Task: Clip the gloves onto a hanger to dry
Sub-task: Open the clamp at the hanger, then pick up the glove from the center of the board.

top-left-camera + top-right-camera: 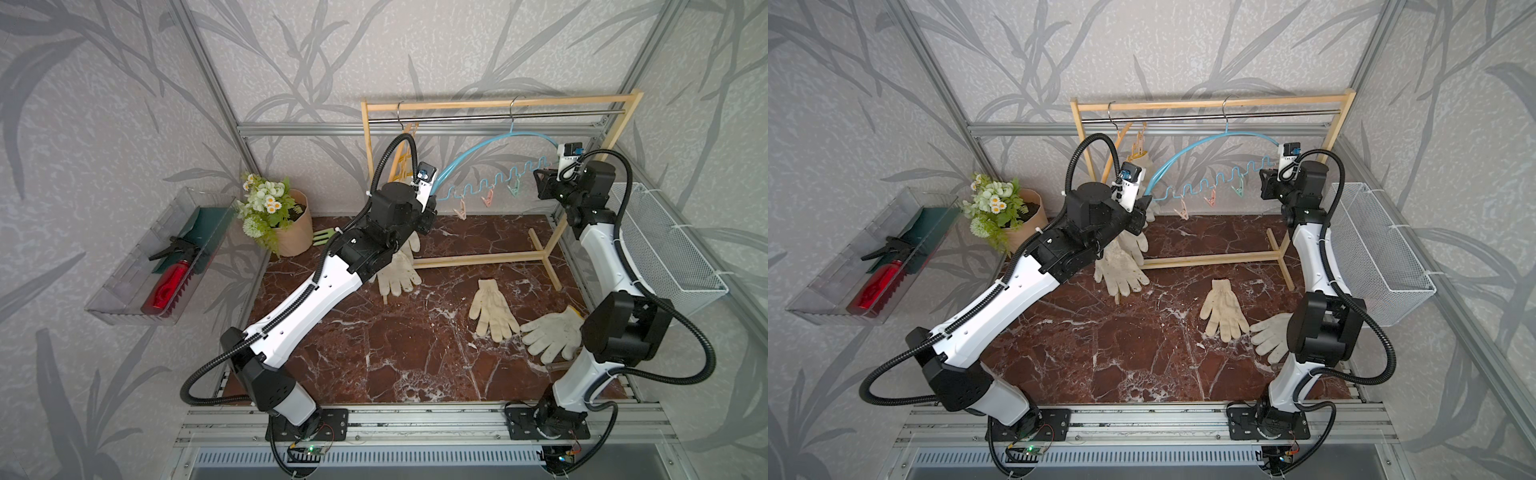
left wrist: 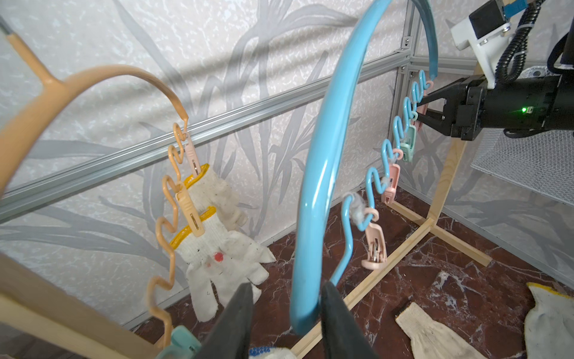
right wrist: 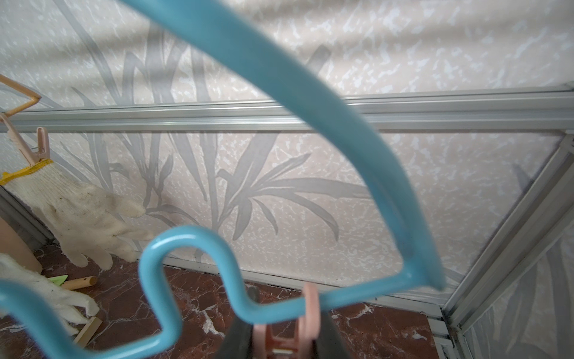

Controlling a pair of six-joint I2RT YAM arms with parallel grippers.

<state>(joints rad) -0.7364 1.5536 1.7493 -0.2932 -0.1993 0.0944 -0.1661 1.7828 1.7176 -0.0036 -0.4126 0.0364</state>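
Note:
A blue hanger (image 1: 490, 141) (image 2: 323, 155) hangs on the wooden rack's rail. My left gripper (image 2: 287, 290) (image 1: 432, 203) stands open around the hanger's left end, which rests against one finger. My right gripper (image 3: 287, 310) (image 2: 419, 107) is shut on a pink clip (image 3: 310, 307) at the hanger's right end. Several gloves (image 2: 217, 251) (image 2: 214, 192) hang clipped on a tan hanger (image 2: 93, 74). Two more gloves (image 1: 492, 309) (image 1: 550, 332) lie flat on the marble table, the second partly under my right arm.
Three free clips (image 1: 459, 212) (image 1: 487, 199) (image 1: 513, 190) dangle from the blue hanger's wavy bar. The wooden rack (image 1: 498, 102) fills the back. A flower pot (image 1: 291, 232) stands back left, a wire basket (image 1: 665, 249) at the right, a tray with a red spray bottle (image 1: 166, 286) at the left.

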